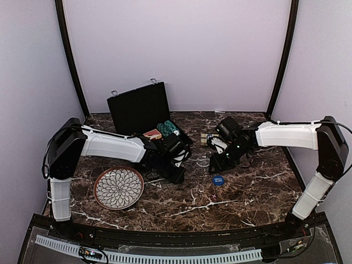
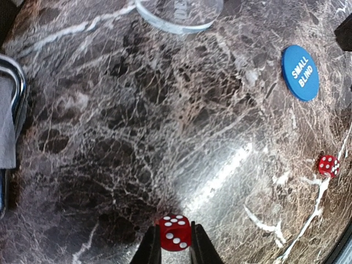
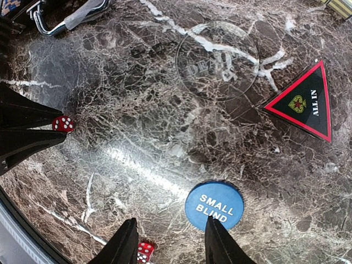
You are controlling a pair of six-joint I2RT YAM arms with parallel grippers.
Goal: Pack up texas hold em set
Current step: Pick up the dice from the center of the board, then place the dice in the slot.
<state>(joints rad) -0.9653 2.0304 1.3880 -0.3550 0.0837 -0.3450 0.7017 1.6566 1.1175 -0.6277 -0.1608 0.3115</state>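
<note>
The left fingers [image 2: 149,248] were clamped on a red die [image 2: 175,232] near the middle of the surface [image 2: 137,137]. The right fingers [image 3: 126,245] stood apart, holding nothing, over a blue small-blind button [image 3: 214,206] and a second die [image 3: 144,252] lying just beside it. The black briefcase [image 1: 140,107] stood open by the far edge, left of centre, with chips [image 1: 168,129] in it. A patterned plate [image 1: 118,188] lay toward the near left corner.

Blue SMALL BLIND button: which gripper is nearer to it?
Right. The right gripper hangs right by the blue button; the left gripper is off to its side, around a red die.
</note>
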